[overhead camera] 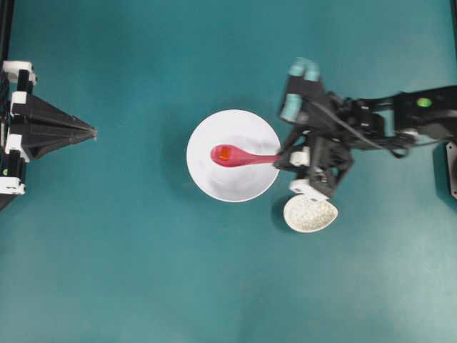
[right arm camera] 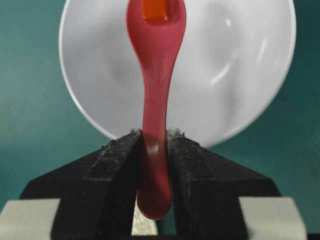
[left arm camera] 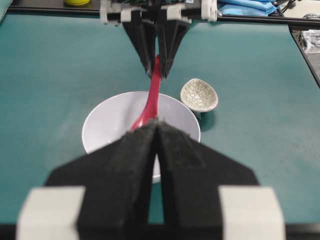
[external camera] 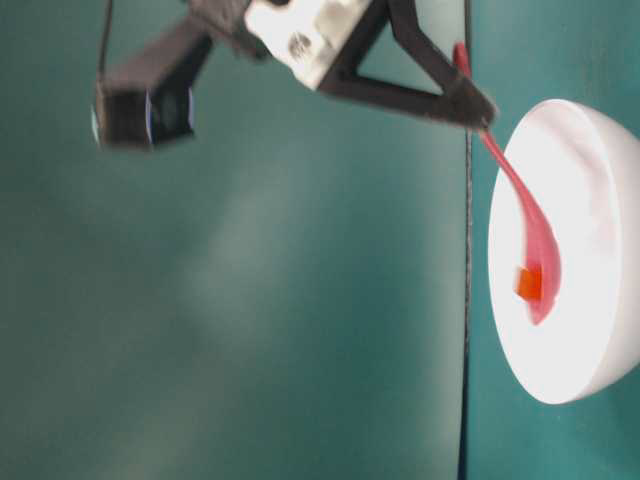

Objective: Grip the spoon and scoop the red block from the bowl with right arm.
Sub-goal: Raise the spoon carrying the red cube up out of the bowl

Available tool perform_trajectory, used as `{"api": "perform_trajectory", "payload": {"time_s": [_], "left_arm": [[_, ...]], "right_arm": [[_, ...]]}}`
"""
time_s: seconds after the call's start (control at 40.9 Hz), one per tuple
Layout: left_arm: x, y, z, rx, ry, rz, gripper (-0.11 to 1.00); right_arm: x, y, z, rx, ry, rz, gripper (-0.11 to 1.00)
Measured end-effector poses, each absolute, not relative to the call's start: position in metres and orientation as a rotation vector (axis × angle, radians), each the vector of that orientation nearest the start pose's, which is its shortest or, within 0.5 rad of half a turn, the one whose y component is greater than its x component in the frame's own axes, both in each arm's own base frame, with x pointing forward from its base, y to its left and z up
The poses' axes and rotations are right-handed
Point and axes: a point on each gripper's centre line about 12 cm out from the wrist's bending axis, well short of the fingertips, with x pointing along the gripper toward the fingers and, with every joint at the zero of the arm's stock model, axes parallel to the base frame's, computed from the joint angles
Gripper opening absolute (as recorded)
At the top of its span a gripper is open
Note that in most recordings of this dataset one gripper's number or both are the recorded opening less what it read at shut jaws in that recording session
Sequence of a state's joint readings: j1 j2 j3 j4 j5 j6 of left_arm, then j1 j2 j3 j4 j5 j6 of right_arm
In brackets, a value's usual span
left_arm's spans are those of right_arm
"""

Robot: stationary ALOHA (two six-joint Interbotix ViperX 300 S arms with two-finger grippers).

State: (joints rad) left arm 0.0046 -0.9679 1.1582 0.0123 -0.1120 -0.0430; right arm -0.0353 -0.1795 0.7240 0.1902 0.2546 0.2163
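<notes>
Seen from overhead, left to right: left gripper (overhead camera: 91, 133) idle at the table's edge, jaws pressed together on nothing; white bowl (overhead camera: 233, 155) at centre; right gripper (overhead camera: 280, 158) clamped on the pink spoon (overhead camera: 243, 156) handle. Red block (right arm camera: 154, 10) sitting in the scoop, clearest in the right wrist view. Speckled dish (left arm camera: 199, 95) beside the bowl.

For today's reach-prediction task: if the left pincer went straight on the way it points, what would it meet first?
Most likely the bowl: the shut left pincer points level across bare table at it. Height is unclear, so it might pass over the rim and meet the spoon instead.
</notes>
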Motion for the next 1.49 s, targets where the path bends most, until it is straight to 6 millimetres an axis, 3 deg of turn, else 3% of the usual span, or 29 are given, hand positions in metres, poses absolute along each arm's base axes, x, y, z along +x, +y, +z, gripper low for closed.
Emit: {"api": "perform_trajectory", "payload": {"time_s": [0.22,0.44,0.563,0.881,1.492], "left_arm": [[0.199,0.001,0.279,-0.046,0.084,0.005,0.0],[0.199,-0.001,0.28,-0.05,0.081,-0.005,0.0],[0.199,-0.002,0.28,-0.049,0.085,-0.007,0.0],[0.199,-0.002,0.279,-0.049,0.092,-0.008,0.0],[0.198,-0.002,0.273,-0.048,0.14,-0.008,0.0]], "right_arm": [[0.327,-0.006,0.217,0.415,0.688,-0.134,0.24],[0.33,-0.004,0.263,0.408,0.652,-0.103,0.24],[0.334,-0.003,0.28,0.4,0.669,-0.093,0.24],[0.338,-0.003,0.296,0.394,0.661,-0.084,0.24],[0.338,-0.003,0.295,0.396,0.661,-0.084,0.24]]}}
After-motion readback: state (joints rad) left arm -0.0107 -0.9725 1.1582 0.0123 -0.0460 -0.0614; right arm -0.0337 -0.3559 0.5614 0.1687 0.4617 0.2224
